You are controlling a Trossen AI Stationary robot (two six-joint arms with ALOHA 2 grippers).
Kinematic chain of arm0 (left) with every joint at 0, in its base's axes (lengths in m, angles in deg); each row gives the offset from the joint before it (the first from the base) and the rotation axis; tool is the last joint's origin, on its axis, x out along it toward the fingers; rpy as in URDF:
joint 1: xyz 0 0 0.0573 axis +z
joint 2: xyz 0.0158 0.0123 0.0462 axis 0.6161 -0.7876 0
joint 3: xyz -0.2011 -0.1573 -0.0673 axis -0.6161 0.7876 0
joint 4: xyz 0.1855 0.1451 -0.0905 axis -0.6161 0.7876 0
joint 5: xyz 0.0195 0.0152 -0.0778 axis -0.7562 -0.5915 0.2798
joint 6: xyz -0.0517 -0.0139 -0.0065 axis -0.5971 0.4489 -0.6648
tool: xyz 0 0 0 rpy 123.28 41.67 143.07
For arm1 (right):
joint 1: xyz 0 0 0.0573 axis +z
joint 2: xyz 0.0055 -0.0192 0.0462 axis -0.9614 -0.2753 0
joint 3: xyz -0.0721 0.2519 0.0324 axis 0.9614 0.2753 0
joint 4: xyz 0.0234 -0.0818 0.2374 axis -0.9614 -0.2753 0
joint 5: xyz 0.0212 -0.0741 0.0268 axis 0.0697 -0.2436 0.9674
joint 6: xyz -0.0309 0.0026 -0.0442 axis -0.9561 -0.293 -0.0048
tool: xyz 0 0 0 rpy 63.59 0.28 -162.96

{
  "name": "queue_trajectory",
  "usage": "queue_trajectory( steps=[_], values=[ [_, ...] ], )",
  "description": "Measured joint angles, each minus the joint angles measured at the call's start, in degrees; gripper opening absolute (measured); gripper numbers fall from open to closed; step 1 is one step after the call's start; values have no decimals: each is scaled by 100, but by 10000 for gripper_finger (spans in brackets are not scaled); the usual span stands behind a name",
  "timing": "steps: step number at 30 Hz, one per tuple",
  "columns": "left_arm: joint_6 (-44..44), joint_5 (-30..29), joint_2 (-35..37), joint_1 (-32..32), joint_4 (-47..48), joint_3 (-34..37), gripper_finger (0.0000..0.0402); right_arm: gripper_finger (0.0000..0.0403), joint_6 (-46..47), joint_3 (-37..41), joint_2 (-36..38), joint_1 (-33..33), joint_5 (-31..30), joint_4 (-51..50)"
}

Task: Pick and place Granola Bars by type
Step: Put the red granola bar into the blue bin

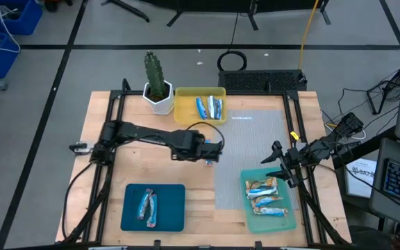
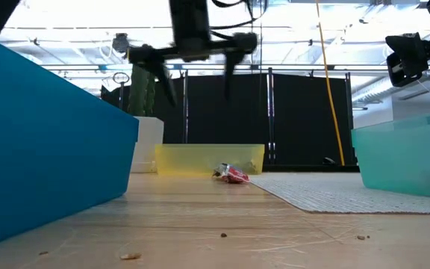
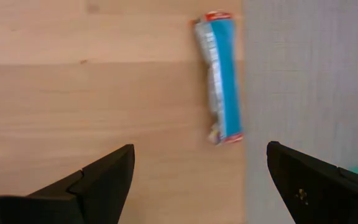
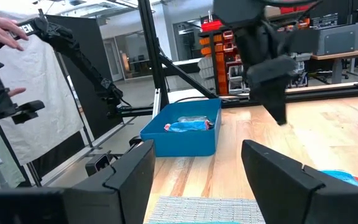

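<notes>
Pale wooden table (image 1: 151, 173) with a grey woven mat (image 1: 252, 156) on its right half. Three flat plastic trays on it: dark blue tray (image 1: 169, 207) near front left, two blue-and-white wrapped bars inside; light teal tray (image 1: 292, 221) front right, several tan and blue bars; yellow tray (image 1: 186, 110) at back, three blue bars, beside a white pot with a green cactus (image 1: 157, 82).

Left gripper (image 1: 210, 150) hangs over mid-table, fingers spread wide, nothing held. Directly below it in the left wrist view lies one loose shiny blue-and-white wrapped bar with red ends (image 3: 219, 78), flat on the wood, its long edge right at the mat's border. Right gripper (image 1: 275, 167) waits above the teal tray's back edge, jaws apart, empty.

Risks, judged: the thin bar lies flat, so fingertips may skid over the foil or push it onto the mat rather than pinch it. One finger could snag the mat edge on descent. Wrong tray choice is possible, since blue bars sit in all three.
</notes>
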Motion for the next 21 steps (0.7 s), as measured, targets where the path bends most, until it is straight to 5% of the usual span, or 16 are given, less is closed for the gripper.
queue_trajectory(
  steps=[7, 21],
  values=[
    [97, -7, -623, 275, -50, -628, 365, 229, 0, 2, 2, 1, 0, 0],
    [71, -49, -1021, 333, -643, -450, 365, 228, 0, 2, 0, 0, 0, 1]
  ],
)
